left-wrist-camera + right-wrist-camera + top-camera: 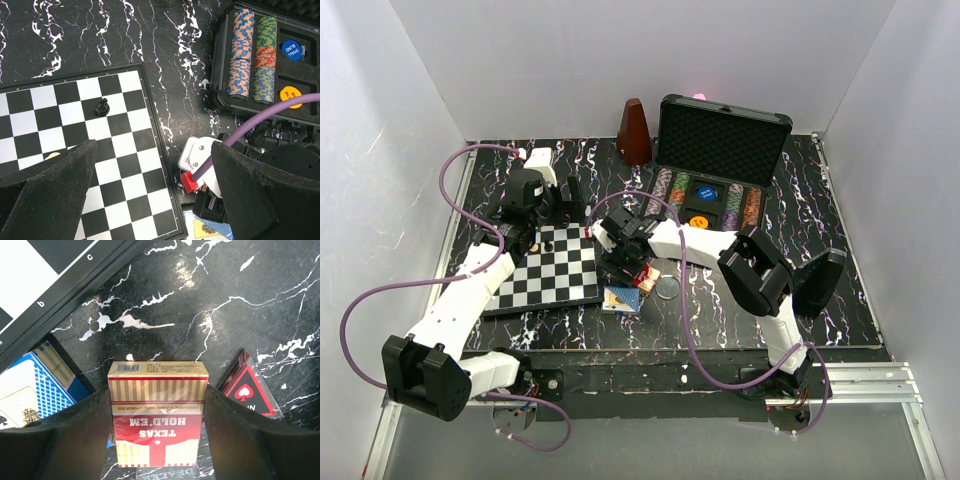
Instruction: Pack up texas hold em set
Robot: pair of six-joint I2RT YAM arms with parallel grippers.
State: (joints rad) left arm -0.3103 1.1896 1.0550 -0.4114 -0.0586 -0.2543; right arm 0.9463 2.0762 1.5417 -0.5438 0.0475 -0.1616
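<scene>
The black case (724, 138) stands open at the back, foam lid up, with rows of striped chips (241, 55) and blue (292, 50) and orange (291, 96) buttons inside. A red and gold "Texas Hold'em" card box (157, 415) sits on the marbled table between the fingers of my right gripper (157, 440), both pads against its sides. A blue card box (35, 385) lies to its left, and a clear dealer button (170, 473) lies to the right of the red box. My left gripper (155, 200) hangs open over the chessboard's right edge, holding nothing.
The chessboard (75, 125) lies on the left with one black pawn (102, 106) on it. A black and red spade "All In" marker lies behind the red box. A brown metronome (634, 132) stands left of the case. The right arm's purple cable (280, 112) crosses the left wrist view.
</scene>
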